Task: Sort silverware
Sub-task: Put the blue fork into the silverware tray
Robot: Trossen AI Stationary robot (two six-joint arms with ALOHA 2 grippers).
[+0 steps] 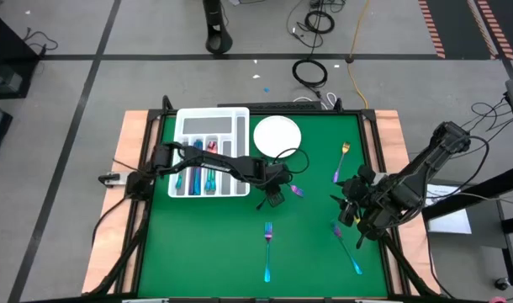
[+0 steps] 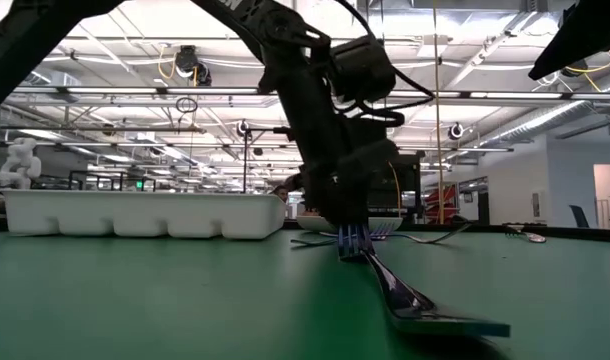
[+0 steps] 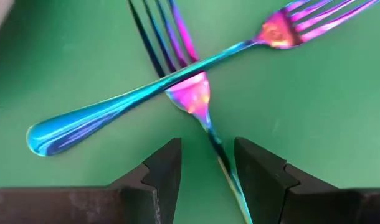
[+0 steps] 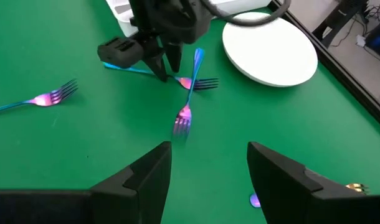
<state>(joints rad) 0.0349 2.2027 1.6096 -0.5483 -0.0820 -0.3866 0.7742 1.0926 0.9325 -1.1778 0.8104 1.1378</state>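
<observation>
Two iridescent forks lie crossed on the green table. One fork [image 3: 146, 93] rests across the tines of the other fork [image 3: 193, 93]. My left gripper [image 3: 207, 144] is open and points down over them near the table's middle [image 1: 276, 195]. Its fingers stand on either side of the lower fork's handle [image 3: 213, 140], and no touch shows. My right gripper [image 4: 209, 152] is open and hovers toward the table's right side [image 1: 347, 210], holding nothing. More forks lie loose: one [image 1: 267, 244] near the front, one [image 1: 342, 160] farther back and one [image 1: 349, 252] at the right front.
The white divided tray [image 1: 189, 122] sits at the far left with several pieces in its slots. The round white plate [image 1: 277, 135] lies beside it, just behind the crossed forks. The green mat runs open along the near left. A fork [image 2: 415, 300] lies close in the low view.
</observation>
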